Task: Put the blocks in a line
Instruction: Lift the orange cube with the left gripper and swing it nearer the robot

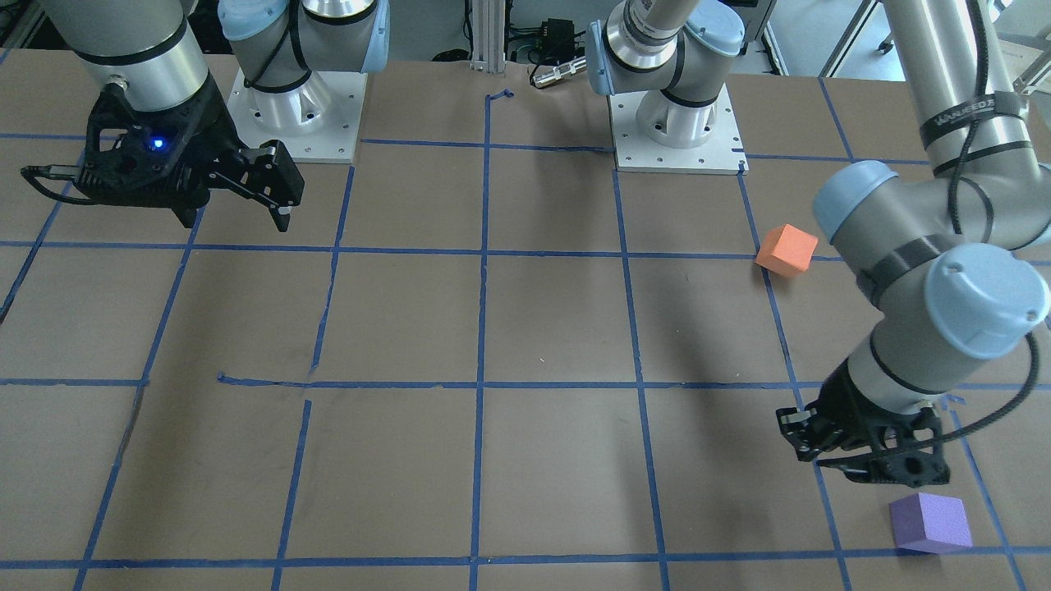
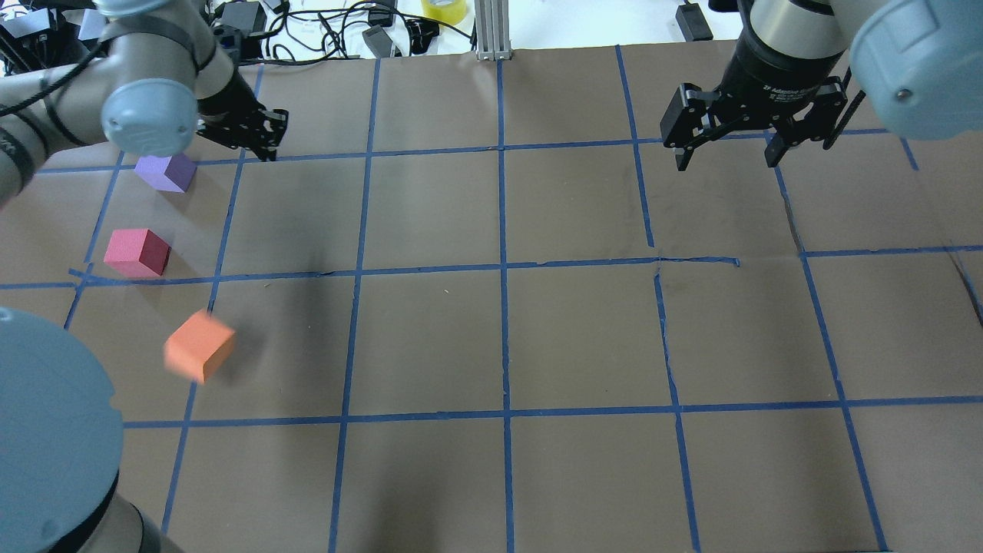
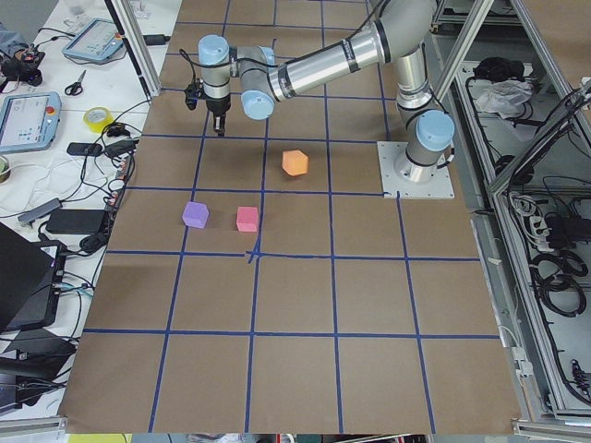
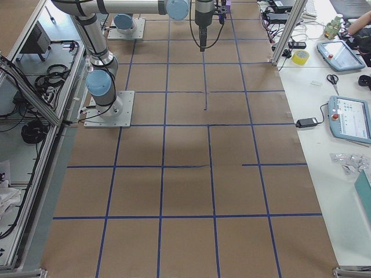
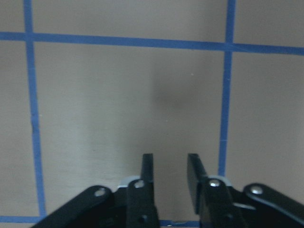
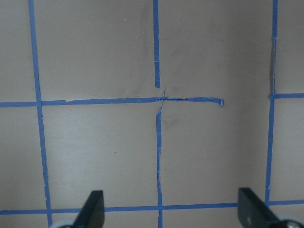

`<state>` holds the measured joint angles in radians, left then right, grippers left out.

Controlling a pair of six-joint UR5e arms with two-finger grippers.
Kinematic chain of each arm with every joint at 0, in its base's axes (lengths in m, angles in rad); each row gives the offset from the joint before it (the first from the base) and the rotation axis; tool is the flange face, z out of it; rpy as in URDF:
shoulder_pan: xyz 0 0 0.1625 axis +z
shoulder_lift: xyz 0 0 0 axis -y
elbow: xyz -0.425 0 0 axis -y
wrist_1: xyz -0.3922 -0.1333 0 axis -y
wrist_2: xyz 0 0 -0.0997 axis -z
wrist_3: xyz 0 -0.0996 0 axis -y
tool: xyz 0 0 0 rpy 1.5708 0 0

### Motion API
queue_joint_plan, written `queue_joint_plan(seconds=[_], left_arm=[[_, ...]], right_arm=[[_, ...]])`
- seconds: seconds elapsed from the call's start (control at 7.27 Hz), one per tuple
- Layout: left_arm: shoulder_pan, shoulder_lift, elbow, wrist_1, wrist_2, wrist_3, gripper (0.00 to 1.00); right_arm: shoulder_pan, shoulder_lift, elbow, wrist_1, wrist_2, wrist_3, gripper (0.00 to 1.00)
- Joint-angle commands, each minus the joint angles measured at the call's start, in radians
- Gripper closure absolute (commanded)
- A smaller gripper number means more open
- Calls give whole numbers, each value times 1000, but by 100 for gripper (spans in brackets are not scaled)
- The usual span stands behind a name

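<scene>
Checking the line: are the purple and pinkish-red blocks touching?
Apart. The overhead view shows bare table between the purple block and the pinkish-red block.

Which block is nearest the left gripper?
The purple block: it sits well below the left gripper and off to one side, not touching. The pinkish-red block and orange block lie farther off.

One camera looks down from behind the robot (image 1: 673,115), one faces it, two sit high over the ends of the worktop (image 2: 584,338); wrist cameras hover close. The overhead view's left is the left-end view's bottom.
</scene>
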<state>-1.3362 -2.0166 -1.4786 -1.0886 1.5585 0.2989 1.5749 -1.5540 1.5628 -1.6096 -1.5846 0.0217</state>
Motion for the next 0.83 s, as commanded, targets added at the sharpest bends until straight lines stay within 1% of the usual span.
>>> queue_joint_plan(seconds=[0.0, 0.55, 0.69], left_arm=[[68, -1, 20, -4, 2, 123, 100], [68, 1, 4, -4, 2, 125, 100], [69, 13, 0, -22, 6, 123, 100]], right_arm=[[0, 0, 0, -1, 0, -3, 0], [0, -1, 0, 0, -2, -6, 0], [0, -1, 0, 0, -2, -6, 0]])
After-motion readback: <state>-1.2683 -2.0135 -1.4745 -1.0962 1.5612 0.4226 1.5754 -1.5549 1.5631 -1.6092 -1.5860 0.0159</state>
